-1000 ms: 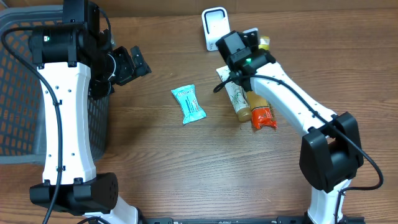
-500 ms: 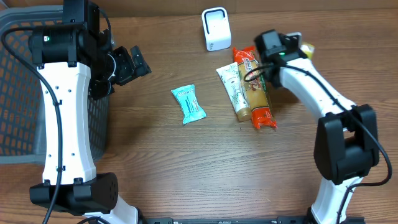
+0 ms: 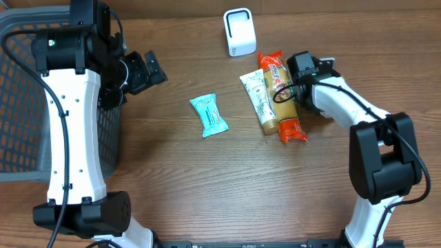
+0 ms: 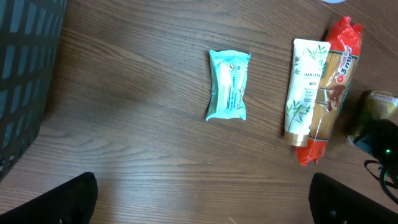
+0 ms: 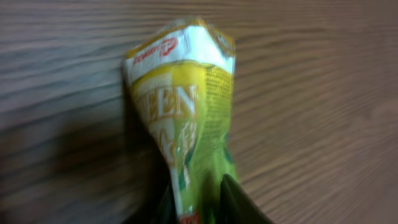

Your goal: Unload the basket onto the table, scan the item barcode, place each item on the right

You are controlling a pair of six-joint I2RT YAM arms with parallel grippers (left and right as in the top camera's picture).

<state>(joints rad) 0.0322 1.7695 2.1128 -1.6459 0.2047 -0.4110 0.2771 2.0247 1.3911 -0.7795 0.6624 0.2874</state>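
Right pincer [image 5: 198, 205]: I see its jaws flanking the lower end of the yellow-green packet [image 5: 183, 106], which lies on the table [image 5: 311, 74] beside the red wrapper [image 3: 292, 129]. I cannot tell whether they pinch it. Left pincer [image 4: 205, 202]: spread wide, empty.

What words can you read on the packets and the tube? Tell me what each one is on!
"PANTEN": on the white tube; its smaller print is too small to read.
"3mi": on the red packet; the rest is unreadable.
"EEN": on the yellow-green packet; the first letters are lost in a crease, and the red logo above is blurred.
The teal packet has print too small to read.
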